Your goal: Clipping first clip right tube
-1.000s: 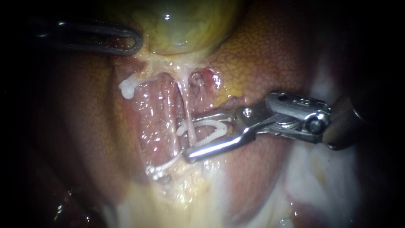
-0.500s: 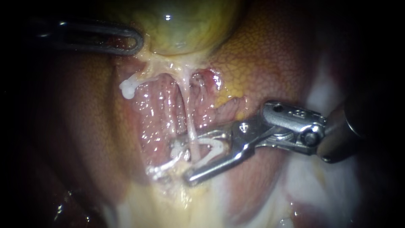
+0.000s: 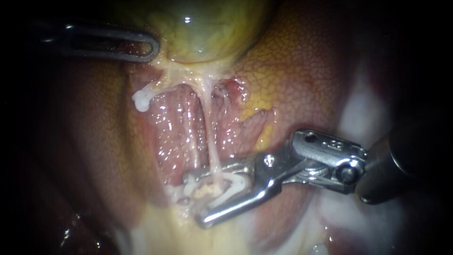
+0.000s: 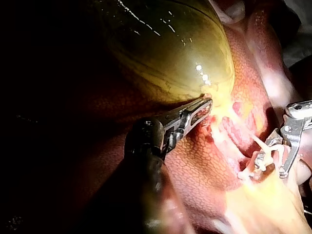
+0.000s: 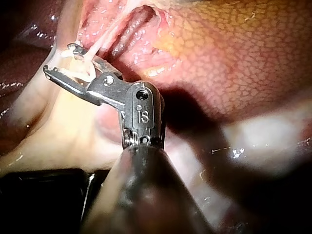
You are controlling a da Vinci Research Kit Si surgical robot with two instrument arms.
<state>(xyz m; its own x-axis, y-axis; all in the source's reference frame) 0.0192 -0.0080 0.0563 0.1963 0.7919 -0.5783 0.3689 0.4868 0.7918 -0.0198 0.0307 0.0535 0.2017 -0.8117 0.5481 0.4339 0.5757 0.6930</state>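
A pale thin right tube [image 3: 210,137] runs down from the yellow-green gallbladder [image 3: 207,23] over red raw tissue. My right instrument [image 3: 194,199] comes in from the right, its jaws standing wide apart with a white clip [image 3: 239,182] held between them. The clip straddles the tube's lower end. In the right wrist view the right instrument [image 5: 61,59] shows the same clip [image 5: 80,73] around the tube [image 5: 105,41]. My left instrument [image 3: 153,48] is shut on tissue at the gallbladder's base, as also shows in the left wrist view, where its jaws [image 4: 204,106] hold the tissue.
Mottled orange-brown liver [image 3: 302,66] lies right of the raw bed. A second pale strand ends in a white knob [image 3: 140,101] to the left. Whitish fatty tissue [image 3: 188,236] spreads below the jaws.
My right instrument has slid down along the tube toward its lower end, the clip still around it. The left instrument has held still.
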